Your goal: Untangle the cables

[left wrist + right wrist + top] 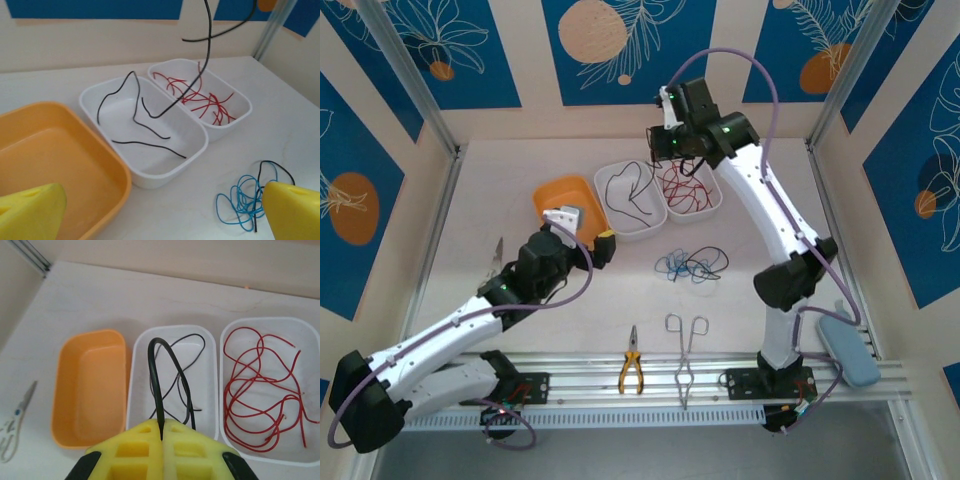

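Right tool (162, 432) pinches black cable (155, 390), gripped end hidden; left tool (162, 210) wide, cropped.

Glossy plastic tray (150, 179), matt table (280, 131)

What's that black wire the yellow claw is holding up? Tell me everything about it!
The black cable is a thin, smooth, bendy strand, probably plastic-coated. The right claw pinches it between its yellow fingers. From them it arches in a narrow loop. In the left wrist view it hangs down, and its curled end dangles over the white tray holding other black cables. Whether it touches the tray I cannot tell.
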